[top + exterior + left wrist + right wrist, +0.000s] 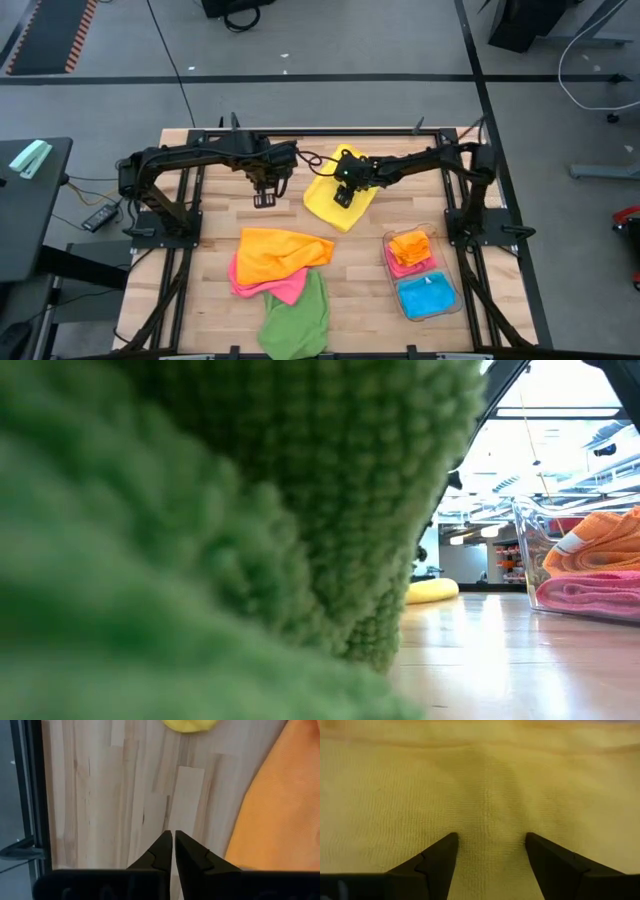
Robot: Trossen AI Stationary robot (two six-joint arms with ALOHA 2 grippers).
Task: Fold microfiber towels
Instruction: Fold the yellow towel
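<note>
Towels sit at several stages on the wooden counter [210, 290]. Folding looks roughly half done. A clear bin [444, 300] near the right arm's base holds three finished ones: an orange towel [411, 245] folded on a pink one [398, 266] at one end, and a blue towel [427, 293] at the other.

A yellow towel [322, 198] lies farther from the viewer than the bin, toward the middle of the counter. It appears partly folded into a rough diamond. The right tool [343, 193] rests over it, fingers spread, with the cloth showing between them in the right wrist view; nothing is pinched. The judgement is that this towel is the one in hand, with a fold being placed or smoothed.

Three loose towels remain in a heap to the side of the bin, toward the left arm: a crumpled orange heap towel [280, 255] on top, a pink heap towel [275, 287] under it, and a green towel [298, 318] hanging toward the counter's near edge. None of these looks folded.

The left tool [264, 197] hovers over bare wood beside the yellow towel, fingers pressed together and holding nothing.

In the low view the green towel fills most of the frame, blocking that camera. The heap overlaps itself, so each cloth will probably need separating before folding. A black frame [180, 230] runs along the counter's sides.
</note>
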